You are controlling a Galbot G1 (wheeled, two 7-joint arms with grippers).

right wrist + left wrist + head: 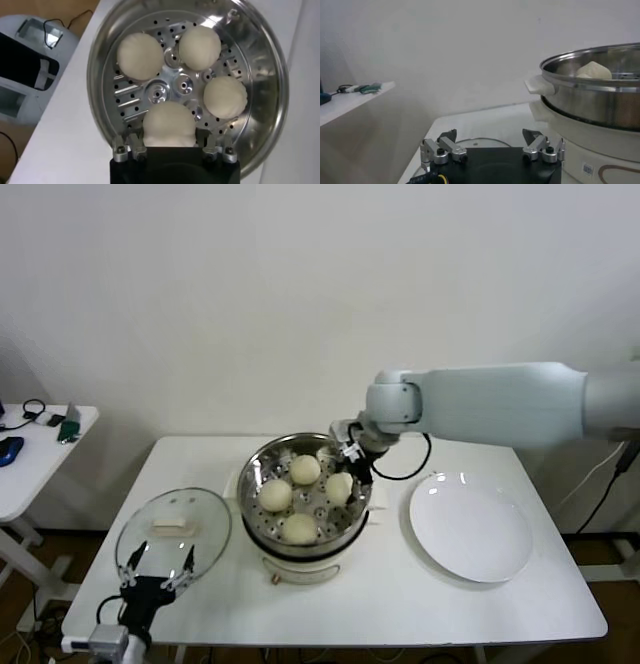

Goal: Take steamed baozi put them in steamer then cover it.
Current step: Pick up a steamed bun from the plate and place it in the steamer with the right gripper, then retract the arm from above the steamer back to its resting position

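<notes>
Steamer (pixel 305 529) standing upright at the table (pixel 400 604) centre, its round mouth facing up, steel pot seated on a white base with a side handle (pixel 539 85) projecting level toward the table's left end; 4 steamed baozi (pixel 299 528) lying on the perforated basket floor, spaced in a ring around the central hub, none stacked; being round, they show no long axis. Right gripper (pixel 169 146) reaching over the far right rim of the pot, its fingers set narrowly on either side of 1 bun (pixel 169 125) that rests on the floor; in the right wrist view the fingertips flank that bun closely. Cover (pixel 173 530) lying flat on the table to the left of the steamer, apart from it, handle (pixel 175 527) uppermost, the handle's long axis running left to right. Left gripper (pixel 158 570) at the table's near left edge, fingertips above the near part of the cover, fingers spread wide, holding nothing. White plate (pixel 470 529) flat on the table to the right of the steamer.
</notes>
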